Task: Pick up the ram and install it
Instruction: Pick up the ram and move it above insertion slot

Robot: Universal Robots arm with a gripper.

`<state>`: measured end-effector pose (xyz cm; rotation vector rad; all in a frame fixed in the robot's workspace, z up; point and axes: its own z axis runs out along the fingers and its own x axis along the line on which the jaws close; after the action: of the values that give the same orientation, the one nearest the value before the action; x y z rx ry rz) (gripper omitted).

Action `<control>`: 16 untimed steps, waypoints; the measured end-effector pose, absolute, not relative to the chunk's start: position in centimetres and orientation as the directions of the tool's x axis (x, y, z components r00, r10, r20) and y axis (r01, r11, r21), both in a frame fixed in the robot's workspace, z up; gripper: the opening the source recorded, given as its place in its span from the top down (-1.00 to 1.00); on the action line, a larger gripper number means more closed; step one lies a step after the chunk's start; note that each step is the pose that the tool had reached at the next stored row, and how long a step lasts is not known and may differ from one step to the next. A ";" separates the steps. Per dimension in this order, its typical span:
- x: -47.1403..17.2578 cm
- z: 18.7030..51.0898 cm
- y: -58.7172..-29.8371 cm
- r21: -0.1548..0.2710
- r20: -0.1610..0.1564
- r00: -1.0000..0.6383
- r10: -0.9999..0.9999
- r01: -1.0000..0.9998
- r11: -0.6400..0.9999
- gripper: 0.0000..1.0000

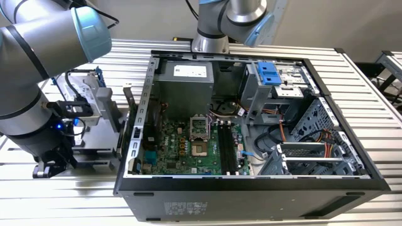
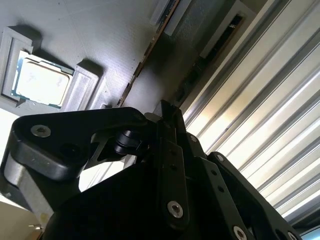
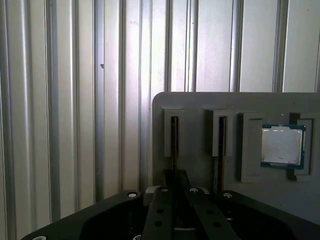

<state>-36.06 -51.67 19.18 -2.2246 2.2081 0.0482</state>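
Note:
In the first wrist view, a grey holder tray [image 3: 200, 107] lies on the ribbed metal table. The ram [image 3: 174, 137] stands on edge in one of its slots as a thin dark strip, and a second stick [image 3: 220, 142] stands in the slot beside it. My gripper [image 3: 176, 176] is right at the near end of the first stick, the one farther from the processor chip. In the second wrist view the gripper [image 2: 169, 107] lines up with that same ram [image 2: 212, 45]. In the exterior view the gripper [image 1: 53, 162] hangs low over the tray [image 1: 94, 143], at the view's left of the computer case.
A square processor chip [image 3: 282, 145] rests in a pocket of the tray. The open computer case [image 1: 251, 190] holds a green motherboard with long black memory slots [image 1: 229, 150], a power supply box [image 1: 185, 89] and a drive cage with blue rails [image 1: 269, 73].

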 end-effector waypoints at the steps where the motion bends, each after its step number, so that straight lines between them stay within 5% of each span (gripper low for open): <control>1: -36.1 19.2 -51.7 0.017 -0.027 0.007 -1.000 -1.000 -0.008 1.00; 16: -36.1 19.9 -51.7 0.017 -0.027 0.007 -1.000 -1.000 -0.008 1.00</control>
<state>-36.09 -51.67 19.87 -2.2246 2.2082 0.0482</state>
